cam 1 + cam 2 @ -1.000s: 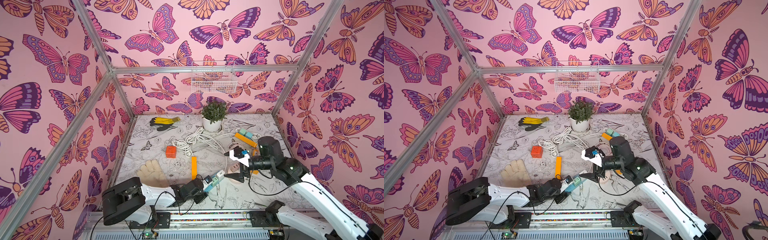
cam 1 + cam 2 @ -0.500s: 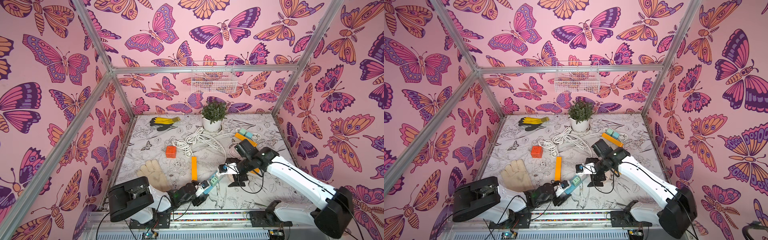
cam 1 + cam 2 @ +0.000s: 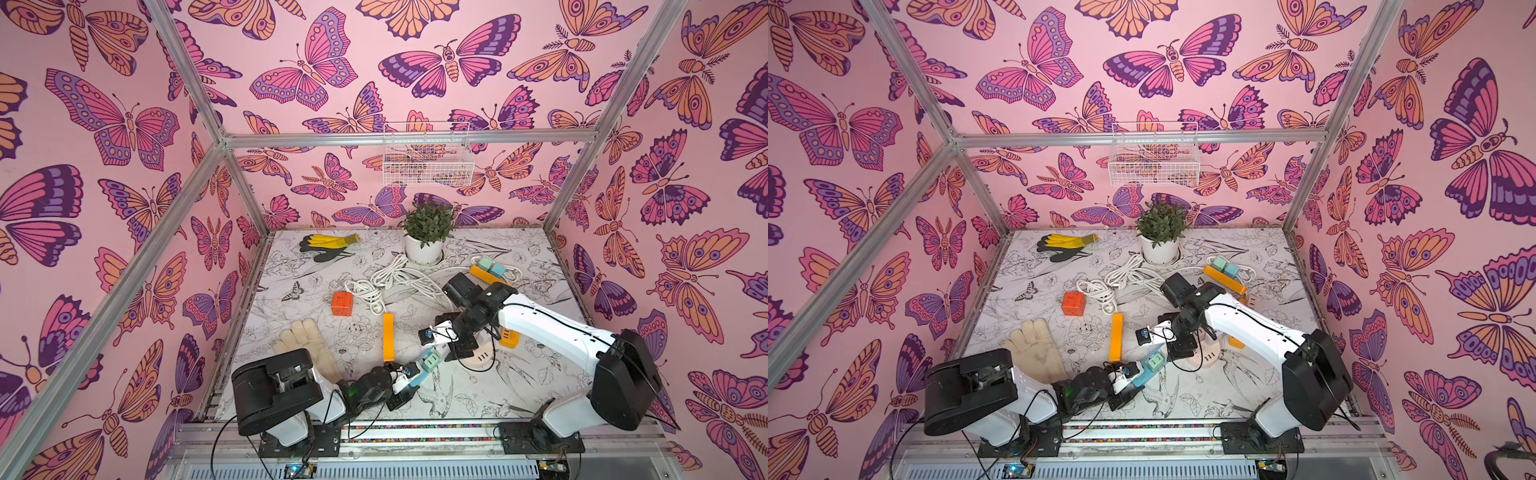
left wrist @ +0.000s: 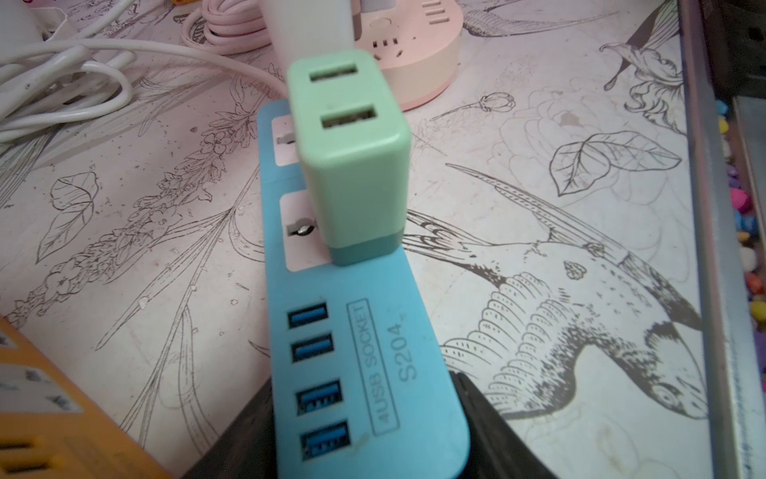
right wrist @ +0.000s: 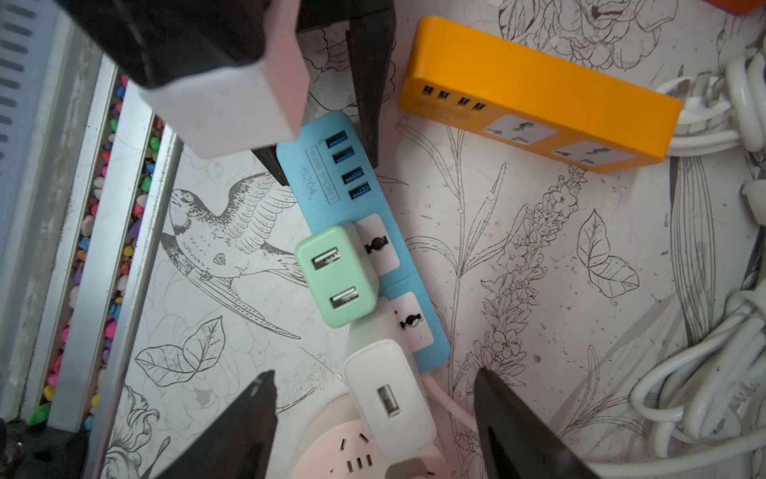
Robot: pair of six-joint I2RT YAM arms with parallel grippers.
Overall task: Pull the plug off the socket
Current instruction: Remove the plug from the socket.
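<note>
Two claws work at the blue strip (image 4: 364, 286), which lies flat on the tabletop (image 3: 519, 266) near its front edge. The plug (image 5: 338, 275), a mint-green block with two USB slots on top, stands upright in the strip's outlet next to the four USB ports, with its base on the strip's face.

The left claw (image 5: 323, 161) is closed on the strip's USB end, one black finger against each long side. The right claw (image 5: 373, 379) hangs open past the strip's cord end. Its two fingers are spread wide and touch nothing. Between them stands a white charger (image 5: 389, 398), plugged into the blue strip's other outlet, near a round pink socket (image 5: 331, 452) that sits just beside the strip's cord end. That charger is the nearest thing to the plug on the right claw's side; the two are close but apart. In both top views the right arm's wrist covers much of the round socket.

An orange strip (image 5: 530, 91) lies near the blue strip's USB end, clear of it. A tangle of white cables (image 3: 395, 276) lies farther back from the blue strip, and one white cord runs from the strip's cord end. Well apart from the blue strip are an orange cube (image 3: 342, 303), a cream glove (image 3: 307, 340), a yellow-and-black glove (image 3: 328, 245) and a potted plant (image 3: 428, 232).
</note>
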